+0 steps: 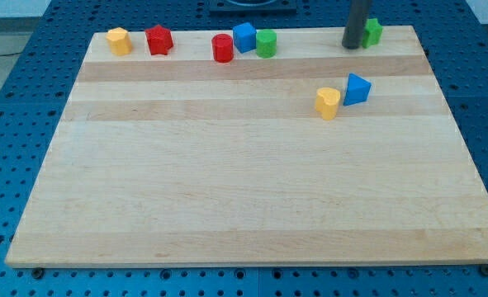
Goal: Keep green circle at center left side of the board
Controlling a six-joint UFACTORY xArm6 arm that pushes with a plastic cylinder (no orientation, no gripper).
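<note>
Nowhere on the desk (244, 190) could any writing, label or brand be read, and no container stood on it. No jaws existed on this arm; my tip (352, 46) held nothing and stood at the top edge, touching the left side of a green block (373, 31) whose shape was partly hidden. The green circle (266, 43) sat at the top edge, well left of my tip, touching a blue block (244, 36), with a red cylinder (222, 48) just beside. Farther left lay a red block (158, 40) and a yellow block (119, 40). Below my tip, a yellow block (328, 103) stood close beside a blue triangular block (357, 88).
</note>
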